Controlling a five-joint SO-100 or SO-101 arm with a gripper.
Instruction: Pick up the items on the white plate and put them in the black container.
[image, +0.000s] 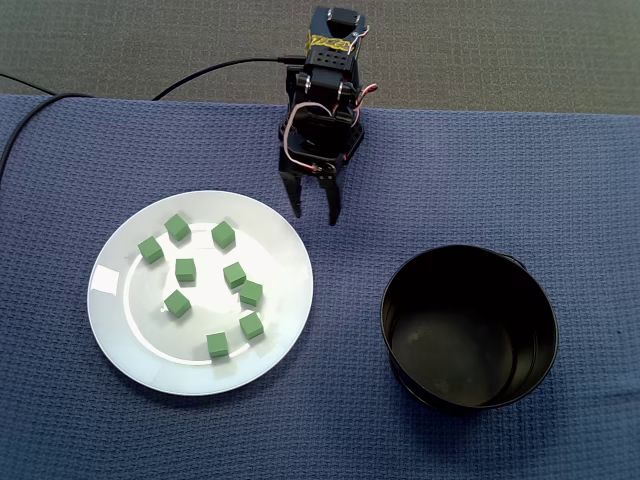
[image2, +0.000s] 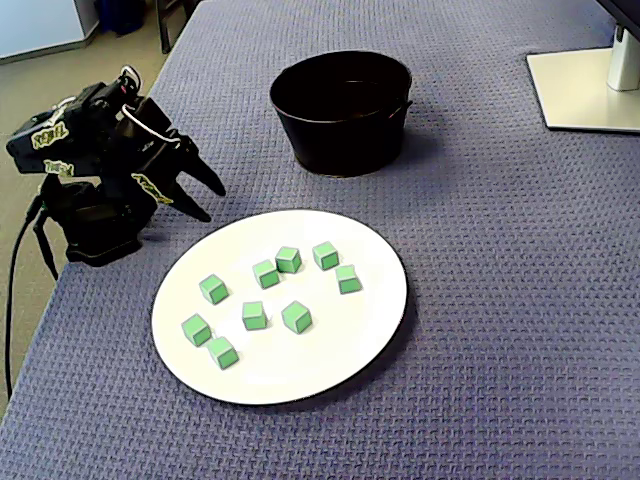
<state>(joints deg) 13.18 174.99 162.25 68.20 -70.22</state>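
Cubes (image: 234, 274): nine small green ones, all on the plate and none in the container. They lie scattered, but two nearly touch, which leaves no room for a finger between them.
Plate (image: 140, 350): white and flat on the blue cloth (image: 520, 160). Its low rim should let the arm come at the cubes from above.
Container (image: 470, 400): black, round and open-topped, with nothing seen inside. It stands well apart from the plate. Both lie in front of the arm's base, one to each side, so a swing should link them.
Gripper (image: 315, 214): tucked close to its base, just off the plate's rim. The fingers are spread partway with nothing between them.
Stage: by my reading the very start, as no cube has been lifted.
Next move: likely a reach to one of the cubes nearest the arm, where the spread fingers can straddle it.
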